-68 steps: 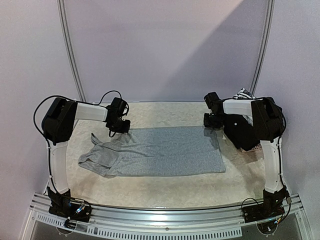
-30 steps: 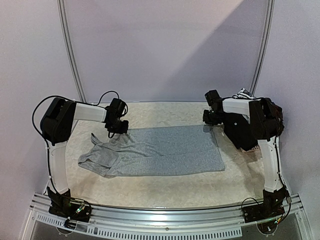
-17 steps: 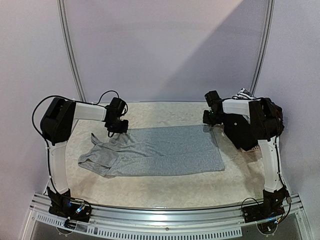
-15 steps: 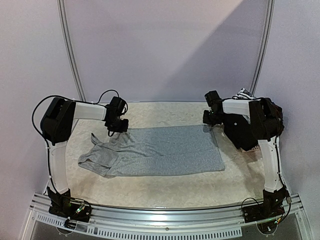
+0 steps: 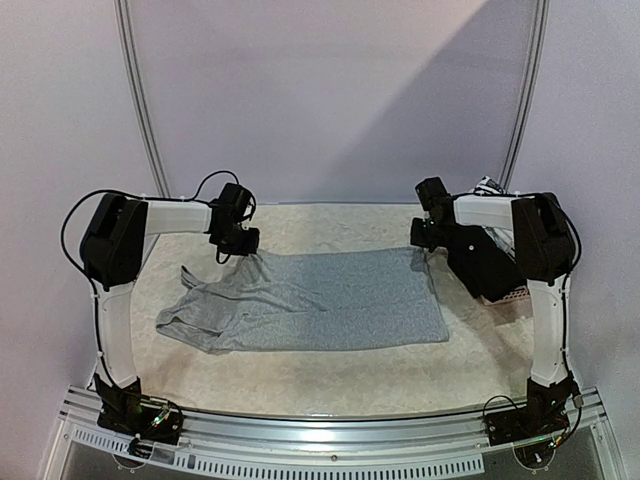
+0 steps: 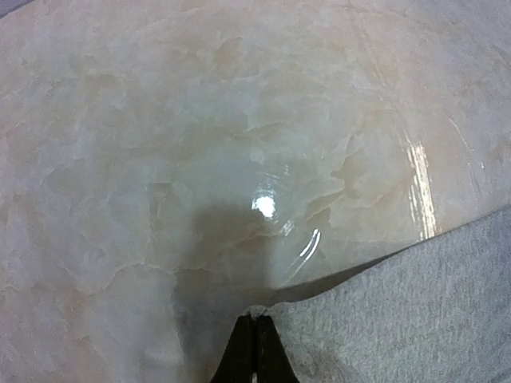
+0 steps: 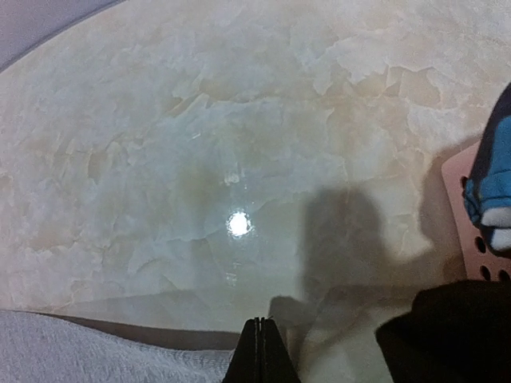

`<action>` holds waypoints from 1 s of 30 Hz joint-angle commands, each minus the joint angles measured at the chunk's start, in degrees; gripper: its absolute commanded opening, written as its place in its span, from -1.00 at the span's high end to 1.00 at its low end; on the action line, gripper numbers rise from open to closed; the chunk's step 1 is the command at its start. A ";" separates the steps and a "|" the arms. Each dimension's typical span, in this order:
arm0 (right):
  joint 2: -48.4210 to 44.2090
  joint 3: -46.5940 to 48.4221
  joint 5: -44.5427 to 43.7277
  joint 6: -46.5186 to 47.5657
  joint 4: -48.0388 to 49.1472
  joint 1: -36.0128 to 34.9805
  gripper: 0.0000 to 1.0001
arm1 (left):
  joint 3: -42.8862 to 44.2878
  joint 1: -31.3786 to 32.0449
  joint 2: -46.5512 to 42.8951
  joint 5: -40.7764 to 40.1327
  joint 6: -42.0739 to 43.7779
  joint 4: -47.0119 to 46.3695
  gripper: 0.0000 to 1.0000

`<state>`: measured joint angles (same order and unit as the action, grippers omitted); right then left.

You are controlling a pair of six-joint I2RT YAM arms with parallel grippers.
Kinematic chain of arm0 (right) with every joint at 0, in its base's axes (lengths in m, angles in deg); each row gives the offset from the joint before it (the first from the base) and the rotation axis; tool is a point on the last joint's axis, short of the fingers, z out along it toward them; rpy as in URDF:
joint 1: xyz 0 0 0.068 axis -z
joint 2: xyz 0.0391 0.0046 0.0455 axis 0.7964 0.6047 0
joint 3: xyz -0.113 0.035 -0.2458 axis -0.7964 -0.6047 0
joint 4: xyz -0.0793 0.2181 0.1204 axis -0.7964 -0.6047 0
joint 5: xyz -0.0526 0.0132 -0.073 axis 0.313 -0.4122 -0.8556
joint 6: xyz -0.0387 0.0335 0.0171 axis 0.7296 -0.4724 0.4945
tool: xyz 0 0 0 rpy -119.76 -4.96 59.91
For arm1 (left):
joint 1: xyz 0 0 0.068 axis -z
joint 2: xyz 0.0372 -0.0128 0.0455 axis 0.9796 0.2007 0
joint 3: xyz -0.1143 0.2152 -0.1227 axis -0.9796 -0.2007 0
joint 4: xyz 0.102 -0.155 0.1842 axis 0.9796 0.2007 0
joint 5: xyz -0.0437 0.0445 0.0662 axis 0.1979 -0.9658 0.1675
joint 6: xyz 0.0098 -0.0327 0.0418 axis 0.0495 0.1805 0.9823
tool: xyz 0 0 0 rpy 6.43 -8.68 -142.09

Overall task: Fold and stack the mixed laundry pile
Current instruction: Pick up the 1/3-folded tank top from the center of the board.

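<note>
On marbled table (image 5: 330, 378): grey trousers (image 5: 330, 300), probably.

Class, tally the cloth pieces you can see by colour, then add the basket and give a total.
grey garment: 1
black garment: 1
white black-striped piece: 1
blue piece: 1
pink basket: 1
Total: 5

I closed the right gripper (image 5: 419, 249) on the light grey trousers (image 5: 320, 300); with the left gripper (image 5: 229, 255), both far corners lifted.
</note>
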<state>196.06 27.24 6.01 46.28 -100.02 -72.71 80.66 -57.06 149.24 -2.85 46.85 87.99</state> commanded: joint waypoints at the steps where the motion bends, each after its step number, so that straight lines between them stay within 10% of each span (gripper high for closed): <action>1: -5.38 -2.85 0.36 0.82 2.08 -0.31 1.00 | -1.51 -0.46 -4.61 1.33 0.28 0.29 1.00; 30: -21.72 -26.55 2.05 -1.99 10.44 -1.92 1.00 | -20.04 1.88 -17.01 1.92 -0.84 -7.34 1.00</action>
<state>176.54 3.00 9.11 45.25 -90.86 -74.09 62.32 -56.40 134.93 -0.55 46.58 82.39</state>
